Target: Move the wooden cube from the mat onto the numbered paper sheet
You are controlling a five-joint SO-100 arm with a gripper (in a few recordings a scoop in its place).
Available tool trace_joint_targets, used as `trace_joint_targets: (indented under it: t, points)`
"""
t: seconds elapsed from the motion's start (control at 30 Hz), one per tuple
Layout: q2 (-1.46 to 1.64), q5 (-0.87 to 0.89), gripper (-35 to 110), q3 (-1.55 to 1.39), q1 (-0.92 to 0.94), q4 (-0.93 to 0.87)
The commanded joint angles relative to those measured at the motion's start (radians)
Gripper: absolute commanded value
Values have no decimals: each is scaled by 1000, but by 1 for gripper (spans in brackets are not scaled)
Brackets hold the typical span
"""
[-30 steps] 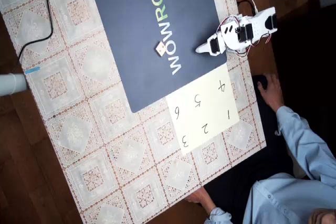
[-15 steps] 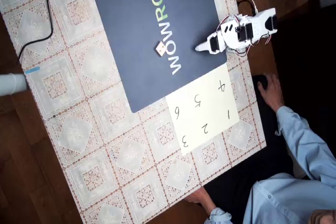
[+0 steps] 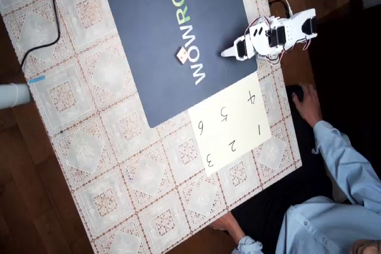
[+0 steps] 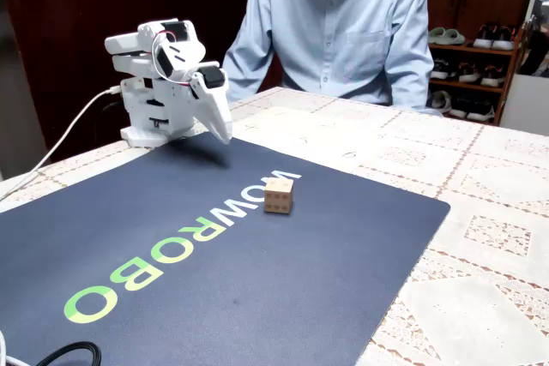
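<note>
Fingers [image 4: 221,129] on the white arm hang folded down near its base, over the near edge of the mat [image 3: 155,16], and from where I stand they look pressed together with nothing between them; the overhead view [image 3: 229,53] shows the same narrow, pointed tip. My guess is the arm is tucked in a resting pose, so the reach for the block has not yet begun.

One wooden cube [image 4: 279,195] sits flat on the dark mat, well apart from the fingers and out in front of their tip, right against the white lettering. From above the cube [image 3: 182,56] lies beside the letter O, with bare mat between it and the fingers. It seems set there in the open so the arm can come down on it with room on every side.

One numbered paper sheet [image 3: 238,124] lies on the lace cloth of the counter [image 3: 101,147], its corner touching the mat's edge, off to the side of the fingers and nearer to them than to the far half of the mat. Six handwritten digits are on it, and nothing rests on the sheet.

One person in a pale blue shirt [image 4: 343,32] sits behind the counter, with a hand [image 3: 305,102] near the sheet's side of it.
</note>
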State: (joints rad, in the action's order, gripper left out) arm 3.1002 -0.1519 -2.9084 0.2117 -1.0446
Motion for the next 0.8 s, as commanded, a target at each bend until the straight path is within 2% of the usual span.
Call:
trace_joint_targets:
  t: [0.0,0.33,0.77]
  points:
    - [-54,0,0,87,18,8]
    - [-330,11,0,328,57,25]
    - [-914,40,0,719,175,161]
